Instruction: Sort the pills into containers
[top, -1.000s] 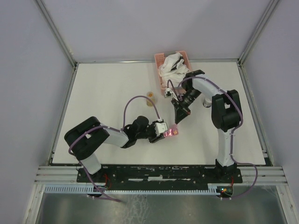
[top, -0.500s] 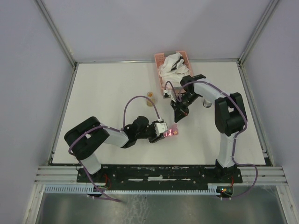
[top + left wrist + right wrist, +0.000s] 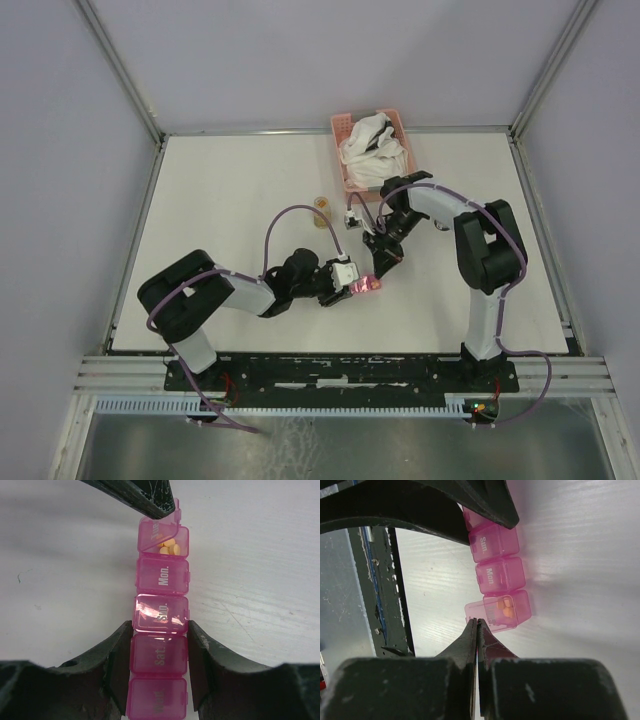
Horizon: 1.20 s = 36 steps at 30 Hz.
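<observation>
The magenta pill-box strip (image 3: pixel 368 285) lies on the white table. My left gripper (image 3: pixel 352 288) is shut on it, one finger on each side at the "Sat." compartment (image 3: pixel 159 655). The end compartment's lid stands open and shows orange pills (image 3: pixel 169 546); they also show in the right wrist view (image 3: pixel 503 609). The "Mon." (image 3: pixel 499 575) and "Sun." compartments are closed. My right gripper (image 3: pixel 381 264) is shut and empty. Its tips (image 3: pixel 476 623) touch or nearly touch the open lid's edge (image 3: pixel 476 611), and its fingers (image 3: pixel 145 500) sit just above the open lid.
A pink lattice basket (image 3: pixel 350 182) with white cloths (image 3: pixel 372 145) stands at the back centre. One small orange-topped item sits on the table left of the basket. The table's near edge with its dark rail (image 3: pixel 380 590) is close by the strip.
My right gripper has moved down from just above the strip's open end, reaching it. My left gripper and the strip have not moved.
</observation>
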Each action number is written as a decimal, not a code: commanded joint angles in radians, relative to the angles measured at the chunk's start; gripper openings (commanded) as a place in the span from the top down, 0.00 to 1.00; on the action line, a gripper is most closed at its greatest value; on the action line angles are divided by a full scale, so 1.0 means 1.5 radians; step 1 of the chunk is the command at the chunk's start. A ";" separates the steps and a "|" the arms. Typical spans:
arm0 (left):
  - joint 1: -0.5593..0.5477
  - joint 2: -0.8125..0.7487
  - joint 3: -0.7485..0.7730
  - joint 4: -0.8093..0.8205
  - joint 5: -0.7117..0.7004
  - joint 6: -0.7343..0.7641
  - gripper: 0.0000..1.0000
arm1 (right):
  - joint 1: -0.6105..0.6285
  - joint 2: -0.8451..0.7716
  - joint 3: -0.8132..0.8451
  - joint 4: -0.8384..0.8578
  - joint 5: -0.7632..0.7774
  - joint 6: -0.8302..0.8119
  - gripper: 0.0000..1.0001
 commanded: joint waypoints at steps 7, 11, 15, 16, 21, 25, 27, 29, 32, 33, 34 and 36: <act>0.003 0.007 0.018 -0.026 0.026 -0.018 0.89 | 0.021 -0.054 -0.055 0.100 0.075 0.076 0.99; 0.003 0.008 0.020 -0.029 0.026 -0.017 0.89 | 0.030 -0.057 -0.067 0.127 0.085 0.102 0.99; 0.004 0.011 0.023 -0.032 0.026 -0.021 0.89 | 0.034 -0.061 -0.075 0.147 0.094 0.125 0.99; 0.003 0.012 0.025 -0.033 0.026 -0.023 0.89 | 0.035 -0.063 -0.077 0.149 0.095 0.129 0.99; 0.003 0.016 0.034 -0.042 0.024 -0.035 0.89 | 0.043 -0.075 -0.094 0.161 0.115 0.144 0.99; 0.003 0.017 0.037 -0.046 0.018 -0.048 0.89 | 0.048 -0.089 -0.110 0.160 0.122 0.152 0.99; 0.003 0.015 0.037 -0.048 0.016 -0.056 0.90 | 0.048 -0.098 -0.117 0.161 0.122 0.159 0.99; 0.004 0.012 0.037 -0.048 0.012 -0.069 0.90 | 0.048 -0.107 -0.125 0.168 0.123 0.174 0.99; 0.003 0.008 0.034 -0.048 0.006 -0.091 0.90 | 0.049 -0.124 -0.144 0.202 0.136 0.212 0.99; 0.003 0.007 0.033 -0.047 0.002 -0.100 0.90 | 0.051 -0.130 -0.153 0.220 0.143 0.227 0.99; 0.003 0.007 0.032 -0.045 -0.002 -0.109 0.90 | 0.052 -0.135 -0.162 0.236 0.158 0.239 0.99; 0.001 0.007 0.033 -0.044 -0.009 -0.124 0.90 | 0.055 -0.141 -0.178 0.266 0.180 0.262 0.99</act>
